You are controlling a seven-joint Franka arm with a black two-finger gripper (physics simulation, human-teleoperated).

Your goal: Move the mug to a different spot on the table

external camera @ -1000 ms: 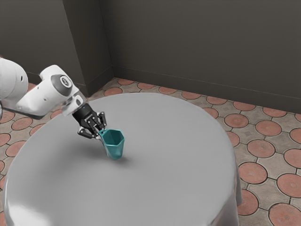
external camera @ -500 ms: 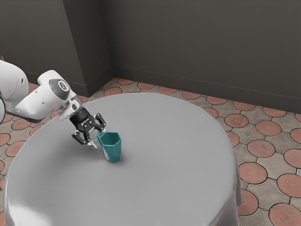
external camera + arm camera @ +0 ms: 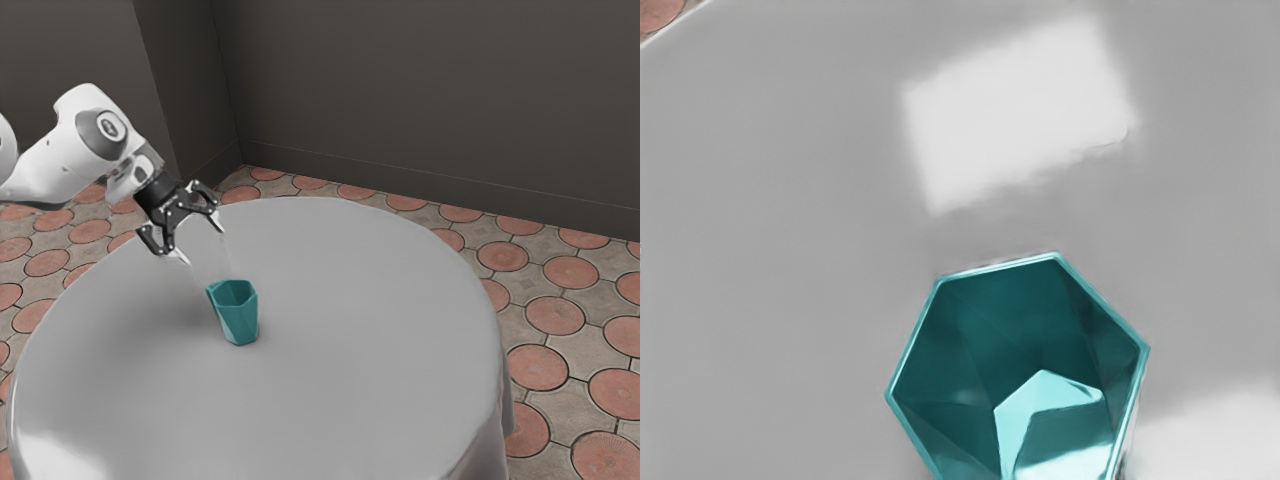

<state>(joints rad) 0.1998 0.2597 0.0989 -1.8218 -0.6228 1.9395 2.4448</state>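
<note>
The teal mug [image 3: 235, 311] stands upright on the grey table [image 3: 400, 340]. The gripper [image 3: 183, 228] hangs above the mug, off to the exterior view's left and clear of it — fingers spread apart, holding nothing.

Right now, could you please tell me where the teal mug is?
The mug stands upright on the grey table, left of its centre in the exterior view, below the arm.

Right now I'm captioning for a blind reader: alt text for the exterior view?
A teal mug stands upright on a round grey table; the arm's black gripper hangs open above it, toward the exterior view's left, not touching it.
</note>
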